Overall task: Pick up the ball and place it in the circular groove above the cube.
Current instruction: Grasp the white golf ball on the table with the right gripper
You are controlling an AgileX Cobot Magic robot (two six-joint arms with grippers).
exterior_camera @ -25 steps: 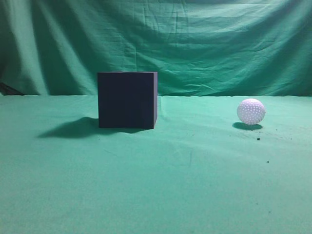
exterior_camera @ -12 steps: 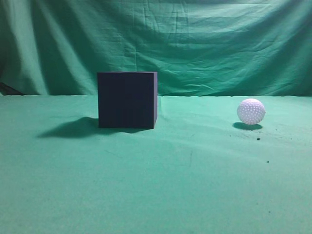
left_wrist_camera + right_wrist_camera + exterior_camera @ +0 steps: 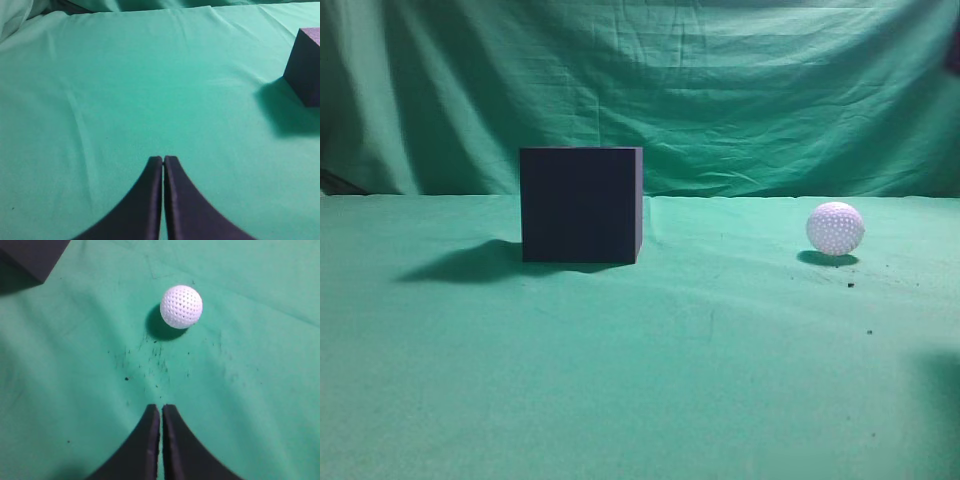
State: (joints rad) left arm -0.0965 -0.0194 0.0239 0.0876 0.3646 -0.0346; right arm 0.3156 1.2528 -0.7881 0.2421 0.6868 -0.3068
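The black cube stands left of centre on the green cloth. Its corner also shows in the left wrist view and in the right wrist view. The white dimpled ball rests on the cloth at the right. In the right wrist view the ball lies ahead of my right gripper, which is shut and empty above the cloth. My left gripper is shut and empty, with the cube far to its right. Only a part of my right gripper shows in the exterior view. The cube's top is hidden in the exterior view.
A green cloth covers the table and hangs as a backdrop. Small dark specks lie on the cloth near the ball. A dark shadow falls at the right edge of the exterior view.
A dark shadow has appeared at the right edge of the cloth in the exterior view, and a dark shape at the upper right corner. The cube and ball have not moved.
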